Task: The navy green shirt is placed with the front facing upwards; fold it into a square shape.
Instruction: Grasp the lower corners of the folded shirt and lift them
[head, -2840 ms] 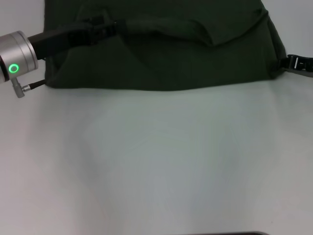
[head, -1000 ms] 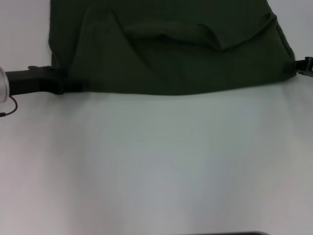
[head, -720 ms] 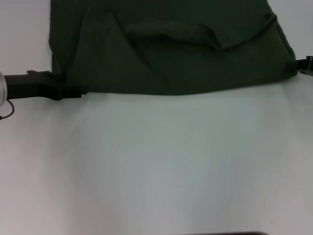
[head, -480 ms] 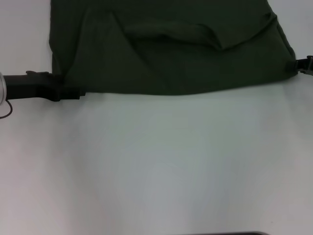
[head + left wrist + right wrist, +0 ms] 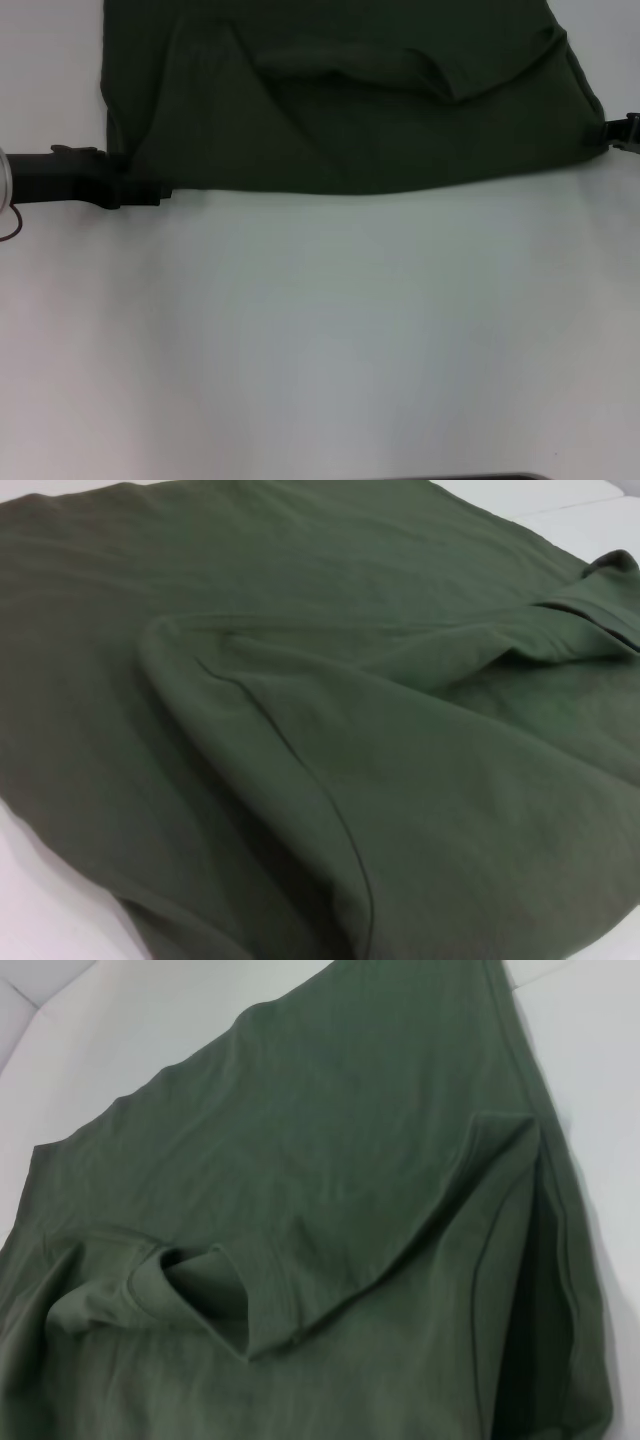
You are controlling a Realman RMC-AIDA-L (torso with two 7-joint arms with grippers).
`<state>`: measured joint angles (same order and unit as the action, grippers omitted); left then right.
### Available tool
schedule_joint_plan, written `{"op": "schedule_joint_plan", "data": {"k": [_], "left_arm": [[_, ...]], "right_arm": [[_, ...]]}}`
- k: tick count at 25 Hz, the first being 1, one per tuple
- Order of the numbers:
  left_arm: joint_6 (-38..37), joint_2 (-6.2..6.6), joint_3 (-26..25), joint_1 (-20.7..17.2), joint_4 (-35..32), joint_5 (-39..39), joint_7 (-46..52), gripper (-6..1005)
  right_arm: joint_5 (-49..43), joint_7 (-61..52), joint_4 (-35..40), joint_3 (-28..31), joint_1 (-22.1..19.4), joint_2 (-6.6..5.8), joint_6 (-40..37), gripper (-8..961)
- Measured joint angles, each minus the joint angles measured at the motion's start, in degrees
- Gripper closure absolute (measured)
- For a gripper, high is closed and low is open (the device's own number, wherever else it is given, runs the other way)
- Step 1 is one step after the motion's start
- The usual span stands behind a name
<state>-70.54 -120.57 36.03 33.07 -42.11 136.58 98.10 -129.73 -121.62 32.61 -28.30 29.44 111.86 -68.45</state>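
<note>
Left tool (image 5: 150, 188) at the frame's left edge and right tool (image 5: 615, 135) at its right edge each meet a lower corner of the limp, light dark olive-green cotton shirt (image 5: 340, 100) spread across the white surface (image 5: 320, 330), grip unreadable; corners and hems seem the best holds.

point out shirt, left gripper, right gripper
navy green shirt (image 5: 340, 110): head view, middle of the dark cloth.
left gripper (image 5: 140, 188): head view, black tip at the shirt's near-left corner.
right gripper (image 5: 622, 132): head view, black tip at the shirt's right edge.
</note>
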Motion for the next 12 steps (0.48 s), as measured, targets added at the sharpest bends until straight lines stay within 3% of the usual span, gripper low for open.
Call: {"op": "schedule_joint_plan", "data": {"k": [12], "left_arm": [[1.32,-0.48,1.46,-0.02,0.01,0.77,0.02,177]], "right_arm": [[0.0,-0.02,-0.1,0.0,0.09,0.17,-0.02,917]]}}
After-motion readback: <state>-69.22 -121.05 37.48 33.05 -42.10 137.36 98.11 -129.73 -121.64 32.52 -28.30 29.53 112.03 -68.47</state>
